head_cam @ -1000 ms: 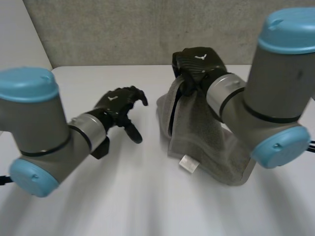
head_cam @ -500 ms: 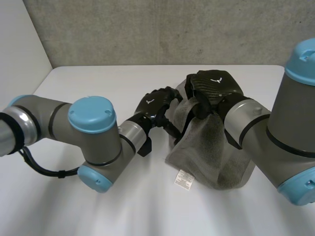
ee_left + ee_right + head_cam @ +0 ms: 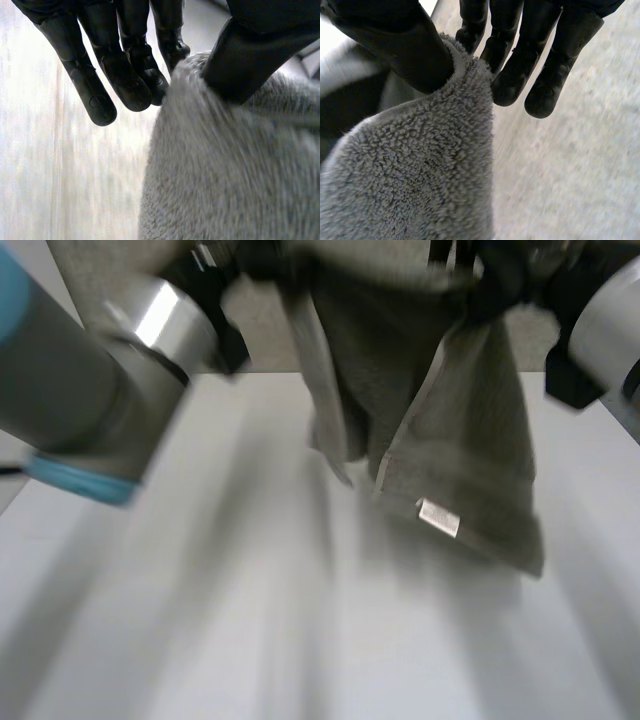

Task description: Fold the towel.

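White table (image 3: 200, 620) — grey towel (image 3: 480, 430) hangs above it, contact unclear.

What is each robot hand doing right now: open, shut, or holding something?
The left hand is shut, pinching the grey terry towel.
The right hand is shut, pinching the same towel.

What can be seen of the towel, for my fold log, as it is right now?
The towel is grey, with a looped terry pile and a hemmed edge. It hangs in loose vertical folds above the white table, with a small white label near its lower edge. The left hand pinches one part of its upper edge between thumb and fingers, and the right hand pinches another part likewise. Whether its lowest corner touches the table cannot be told.
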`<action>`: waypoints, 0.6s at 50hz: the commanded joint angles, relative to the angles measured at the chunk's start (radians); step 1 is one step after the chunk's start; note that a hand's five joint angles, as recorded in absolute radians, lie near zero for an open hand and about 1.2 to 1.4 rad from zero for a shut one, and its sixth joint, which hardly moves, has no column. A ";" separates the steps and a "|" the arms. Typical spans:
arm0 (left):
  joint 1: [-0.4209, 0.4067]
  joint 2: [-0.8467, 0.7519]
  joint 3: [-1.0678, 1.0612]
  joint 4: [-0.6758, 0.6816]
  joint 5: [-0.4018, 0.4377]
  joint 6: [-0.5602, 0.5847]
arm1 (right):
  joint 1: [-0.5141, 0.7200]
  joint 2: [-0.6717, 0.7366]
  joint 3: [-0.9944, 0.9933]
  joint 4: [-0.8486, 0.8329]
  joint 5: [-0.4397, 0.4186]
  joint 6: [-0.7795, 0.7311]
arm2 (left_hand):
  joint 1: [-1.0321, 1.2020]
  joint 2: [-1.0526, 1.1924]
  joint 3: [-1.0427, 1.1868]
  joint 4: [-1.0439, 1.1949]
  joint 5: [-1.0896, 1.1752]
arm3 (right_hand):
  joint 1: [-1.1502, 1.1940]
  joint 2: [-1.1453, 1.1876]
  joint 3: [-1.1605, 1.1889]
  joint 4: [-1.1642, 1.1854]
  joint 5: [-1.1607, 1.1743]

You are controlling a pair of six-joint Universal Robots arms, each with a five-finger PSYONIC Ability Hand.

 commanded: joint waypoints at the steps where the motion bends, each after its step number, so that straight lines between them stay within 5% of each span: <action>1: 0.046 0.107 0.051 -0.077 0.072 0.000 | 0.008 0.125 -0.250 0.184 -0.012 -0.068 | 0.121 0.054 0.050 0.041 0.109 | 0.061 0.093 0.073 0.062 0.062; 12: 0.087 0.005 -0.249 -0.176 0.159 0.095 | 0.108 0.287 -0.068 0.217 0.049 -0.355 | 0.121 0.054 0.050 0.041 0.109 | 0.061 0.093 0.073 0.062 0.062; 22: 0.136 -0.147 -0.504 -0.165 0.159 0.377 | 0.136 0.353 0.211 -0.030 0.091 -0.358 | 0.121 0.054 0.050 0.041 0.109 | 0.061 0.093 0.073 0.062 0.062; 30: 0.153 -0.172 -0.544 -0.150 0.141 0.422 | 0.122 0.374 0.283 -0.084 0.097 -0.358 | 0.121 0.054 0.050 0.041 0.109 | 0.047 0.079 0.059 0.049 0.049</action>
